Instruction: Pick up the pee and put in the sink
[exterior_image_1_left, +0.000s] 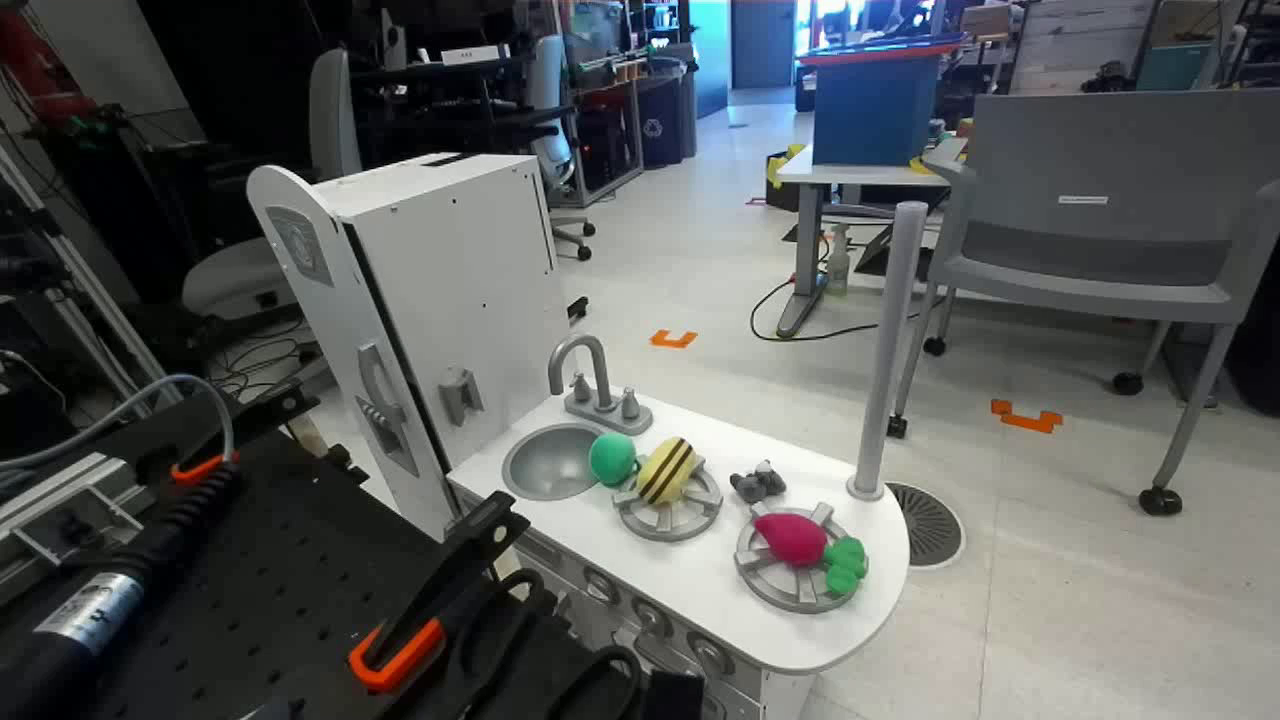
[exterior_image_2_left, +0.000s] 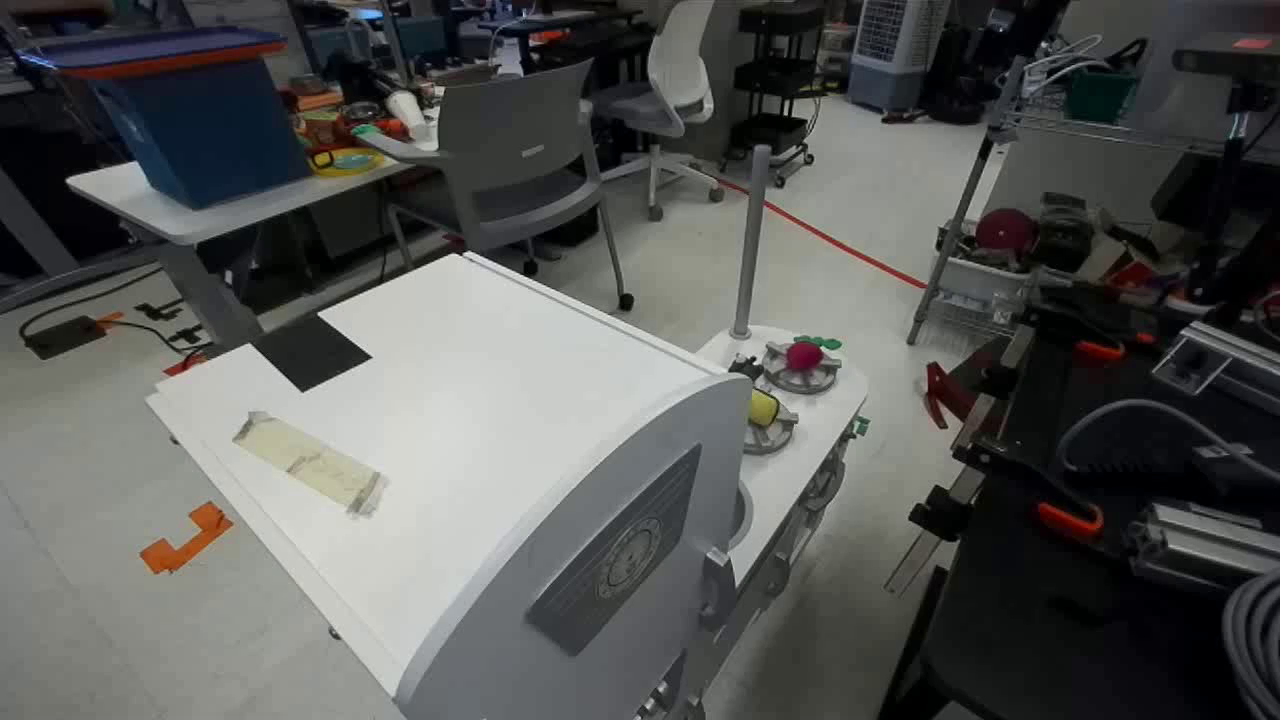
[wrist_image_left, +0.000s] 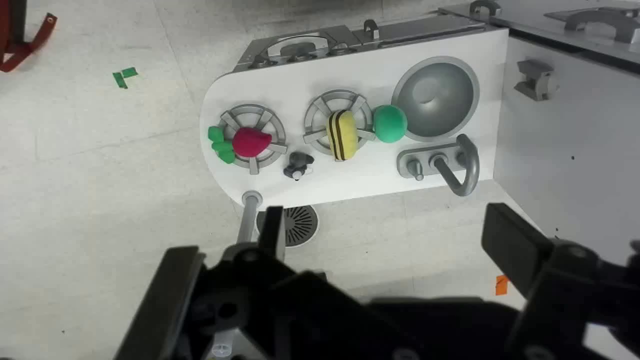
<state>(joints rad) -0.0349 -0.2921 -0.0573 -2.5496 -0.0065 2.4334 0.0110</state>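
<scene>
Wrist view shows your tool (wrist_image_left: 390, 235) spread wide, its two sides standing well apart with floor (wrist_image_left: 360, 260) visible between them. Nearest it in that view runs a long edge of the white worktop (wrist_image_left: 290, 90). Along this edge you have the grey faucet (wrist_image_left: 440, 162) by the sink (wrist_image_left: 440, 110) and the grey post (wrist_image_left: 249, 220) near the rounded end. The green pee (wrist_image_left: 390, 123) sits between the sink and the burner (wrist_image_left: 322, 106) under the yellow striped food (wrist_image_left: 342, 135); from above it overlaps the sink's rim, and you cannot tell whether the two touch. Next to the sink, the white cabinet wall (wrist_image_left: 565, 150) closes the worktop's square end. Past the rounded end you see floor. Across the front, in an exterior view, a strip of floor separates the worktop from the black bench (exterior_image_2_left: 1050, 620), where an orange-handled clamp (exterior_image_2_left: 1068, 518) juts toward the gap.
</scene>
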